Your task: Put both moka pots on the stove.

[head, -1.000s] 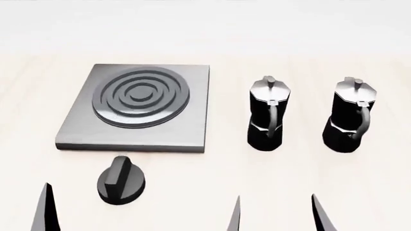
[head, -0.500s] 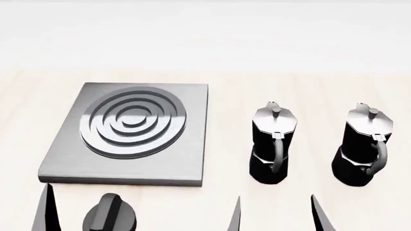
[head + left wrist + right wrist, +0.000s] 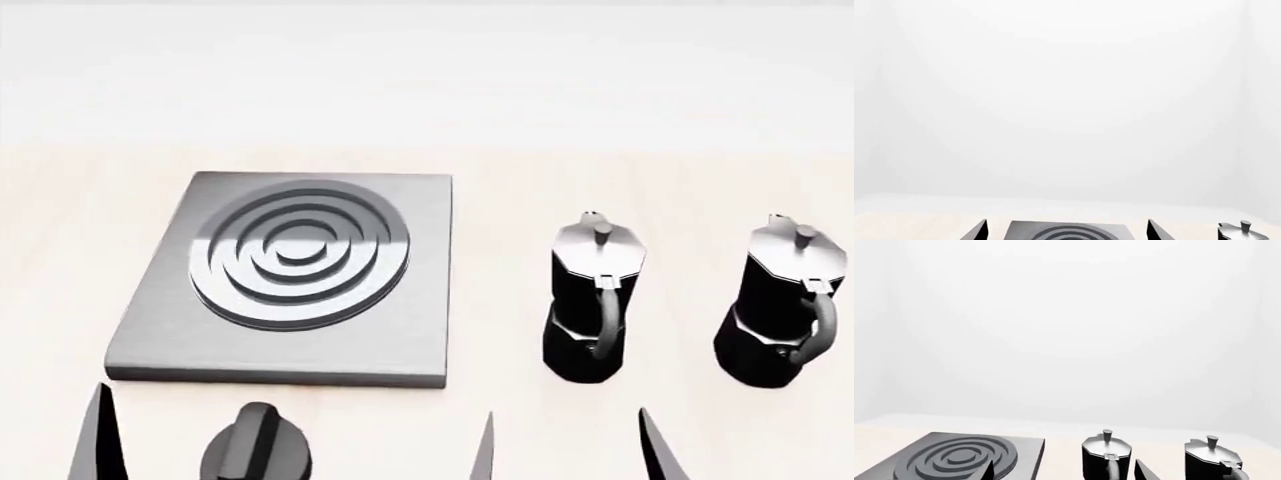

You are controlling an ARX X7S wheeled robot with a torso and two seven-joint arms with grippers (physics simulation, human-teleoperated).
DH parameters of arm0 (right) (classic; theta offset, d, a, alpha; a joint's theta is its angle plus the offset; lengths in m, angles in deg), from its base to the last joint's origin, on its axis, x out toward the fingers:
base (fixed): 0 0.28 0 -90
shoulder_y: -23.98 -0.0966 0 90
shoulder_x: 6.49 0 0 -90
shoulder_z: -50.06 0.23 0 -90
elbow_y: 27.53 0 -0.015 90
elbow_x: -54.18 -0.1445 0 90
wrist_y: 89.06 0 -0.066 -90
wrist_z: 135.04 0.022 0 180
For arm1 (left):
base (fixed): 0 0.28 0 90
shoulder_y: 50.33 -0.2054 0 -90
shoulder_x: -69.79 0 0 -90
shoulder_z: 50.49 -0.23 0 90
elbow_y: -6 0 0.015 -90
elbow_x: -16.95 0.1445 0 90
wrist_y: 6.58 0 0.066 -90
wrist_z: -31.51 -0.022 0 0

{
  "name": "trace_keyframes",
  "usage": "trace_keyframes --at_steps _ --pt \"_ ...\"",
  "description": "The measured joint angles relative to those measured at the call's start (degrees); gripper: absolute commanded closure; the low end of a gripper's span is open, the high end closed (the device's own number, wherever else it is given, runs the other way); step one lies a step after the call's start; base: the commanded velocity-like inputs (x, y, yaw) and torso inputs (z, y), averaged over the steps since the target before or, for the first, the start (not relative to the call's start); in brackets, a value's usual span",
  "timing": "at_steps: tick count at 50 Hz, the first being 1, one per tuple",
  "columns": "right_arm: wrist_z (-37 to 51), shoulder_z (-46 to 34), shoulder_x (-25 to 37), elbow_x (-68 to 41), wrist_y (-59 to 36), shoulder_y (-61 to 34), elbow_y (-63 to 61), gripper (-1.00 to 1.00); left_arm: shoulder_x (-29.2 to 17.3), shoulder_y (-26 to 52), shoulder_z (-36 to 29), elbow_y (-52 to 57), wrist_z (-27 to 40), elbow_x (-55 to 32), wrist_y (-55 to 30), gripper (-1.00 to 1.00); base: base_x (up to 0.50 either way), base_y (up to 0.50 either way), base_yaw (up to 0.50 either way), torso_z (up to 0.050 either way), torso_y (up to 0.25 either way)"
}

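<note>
In the head view we see a flat square brushed-grey metal stove (image 3: 400, 330) with a raised ring burner, lying on the pale wooden table (image 3: 534, 170) in the left half of the frame. To its right stand two tall black faceted moka pots with silver lids, both upright on the table and clear of the stove: the nearer pot (image 3: 591, 300) in the right-centre, and the farther pot (image 3: 787, 305) at the right edge. They stand apart from each other, with their curved handles turned towards the lower edge. A short round black dial knob (image 3: 256, 460) sits at the lower left, just below the stove's front edge.

Our left gripper (image 3: 294, 445) shows only as one dark finger tip at the bottom of the head frame, at the far left, with the dial knob lying to its right in this view, and we cannot tell whether the tip touches it. In the left wrist view its fingers (image 3: 977, 231) frame the stove (image 3: 1021, 230), grasping nothing.

Of our right gripper (image 3: 1064, 471) the head view shows two tips at the bottom, one near the centre and one to the right of it. In the right wrist view its two tips are parted and bare, with the nearer pot (image 3: 1104, 455) between them farther off and the other pot (image 3: 1211, 460) to one side.
</note>
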Motion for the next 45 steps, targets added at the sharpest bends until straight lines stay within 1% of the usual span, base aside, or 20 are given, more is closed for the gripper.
trace_keyframes --at_steps 45 --pt "2.56 -1.88 2.37 -1.47 0.63 -0.50 0.39 -1.00 -2.34 0.53 -1.84 -1.22 2.29 -0.92 1.31 -1.00 0.00 0.11 0.00 0.000 0.000"
